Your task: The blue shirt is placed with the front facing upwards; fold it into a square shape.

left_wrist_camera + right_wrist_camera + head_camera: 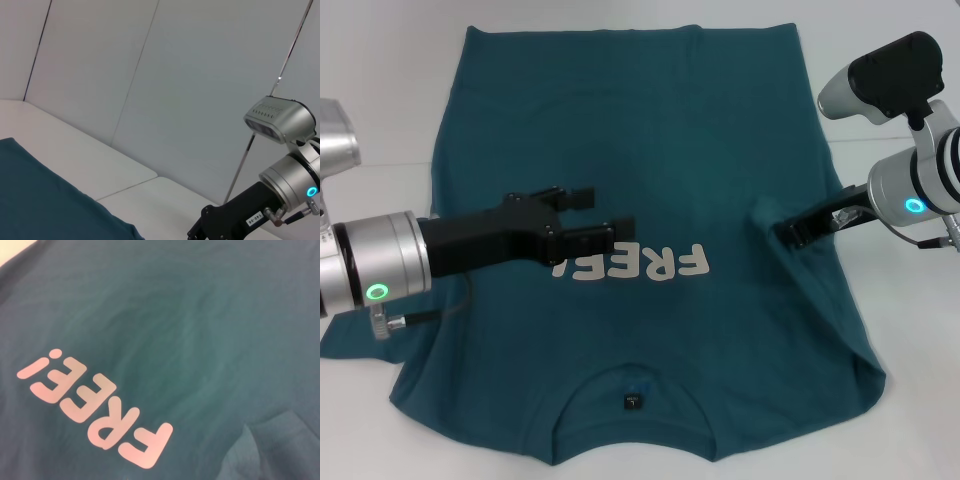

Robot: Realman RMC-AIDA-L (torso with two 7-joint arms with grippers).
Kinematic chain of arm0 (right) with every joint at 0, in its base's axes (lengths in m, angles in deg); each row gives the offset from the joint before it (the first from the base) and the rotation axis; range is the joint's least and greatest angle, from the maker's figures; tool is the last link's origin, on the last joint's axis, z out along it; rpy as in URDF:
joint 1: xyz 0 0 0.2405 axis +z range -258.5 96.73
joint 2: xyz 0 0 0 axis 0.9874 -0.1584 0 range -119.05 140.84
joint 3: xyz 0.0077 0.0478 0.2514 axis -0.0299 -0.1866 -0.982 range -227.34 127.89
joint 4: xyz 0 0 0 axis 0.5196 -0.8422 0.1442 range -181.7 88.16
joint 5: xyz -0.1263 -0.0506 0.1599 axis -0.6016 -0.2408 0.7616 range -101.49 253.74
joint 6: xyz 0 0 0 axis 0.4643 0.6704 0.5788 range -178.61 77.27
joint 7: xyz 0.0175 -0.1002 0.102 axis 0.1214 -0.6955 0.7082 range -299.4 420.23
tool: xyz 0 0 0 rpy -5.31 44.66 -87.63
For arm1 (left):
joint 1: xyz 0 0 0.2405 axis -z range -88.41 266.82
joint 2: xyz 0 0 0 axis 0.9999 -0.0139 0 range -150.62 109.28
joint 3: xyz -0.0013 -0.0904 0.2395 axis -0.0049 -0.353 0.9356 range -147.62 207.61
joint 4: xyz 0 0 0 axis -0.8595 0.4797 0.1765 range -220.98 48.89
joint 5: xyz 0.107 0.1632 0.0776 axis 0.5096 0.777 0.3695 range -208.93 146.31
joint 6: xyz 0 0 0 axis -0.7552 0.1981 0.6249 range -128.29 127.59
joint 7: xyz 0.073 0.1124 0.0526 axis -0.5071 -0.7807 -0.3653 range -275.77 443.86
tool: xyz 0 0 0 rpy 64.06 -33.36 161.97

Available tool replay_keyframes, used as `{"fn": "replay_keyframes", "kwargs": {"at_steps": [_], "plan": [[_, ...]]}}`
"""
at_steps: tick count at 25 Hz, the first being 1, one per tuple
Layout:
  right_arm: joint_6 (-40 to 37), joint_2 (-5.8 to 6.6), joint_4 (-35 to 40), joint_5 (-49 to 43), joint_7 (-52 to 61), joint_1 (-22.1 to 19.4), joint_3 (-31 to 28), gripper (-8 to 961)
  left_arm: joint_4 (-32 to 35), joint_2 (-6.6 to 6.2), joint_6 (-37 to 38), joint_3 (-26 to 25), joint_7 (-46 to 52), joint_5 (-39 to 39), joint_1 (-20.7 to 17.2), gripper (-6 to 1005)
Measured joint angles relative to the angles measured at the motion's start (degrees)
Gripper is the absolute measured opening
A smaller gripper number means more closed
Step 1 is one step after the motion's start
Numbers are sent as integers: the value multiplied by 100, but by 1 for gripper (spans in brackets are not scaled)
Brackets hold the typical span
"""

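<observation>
The blue shirt (650,150) lies flat on the white table, front up, with its white "FREE!" lettering (650,263) mid-chest and its collar and dark neck label (634,402) nearest me. My left gripper (612,208) hovers open over the chest, just left of the lettering, holding nothing. At the shirt's right edge my right gripper (788,232) is shut on a puckered ridge of shirt fabric (765,212). The right wrist view shows the lettering (95,410) and a raised fold (260,445). The left wrist view catches one corner of the shirt (45,200).
The white table (900,330) shows around the shirt on both sides. The shirt's left sleeve (350,335) spreads out under my left arm. The right arm (260,210) appears in the left wrist view in front of a pale wall.
</observation>
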Motion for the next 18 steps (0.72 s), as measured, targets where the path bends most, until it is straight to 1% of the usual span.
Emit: {"fn": "replay_keyframes", "kwargs": {"at_steps": [12, 18], "plan": [[84, -5, -202, 114, 18, 77, 52, 54, 0, 2, -9, 0, -5, 0, -24, 886], [326, -5, -207, 151, 94, 80, 53, 268, 0, 2, -8, 0, -12, -1, -50, 885]]}}
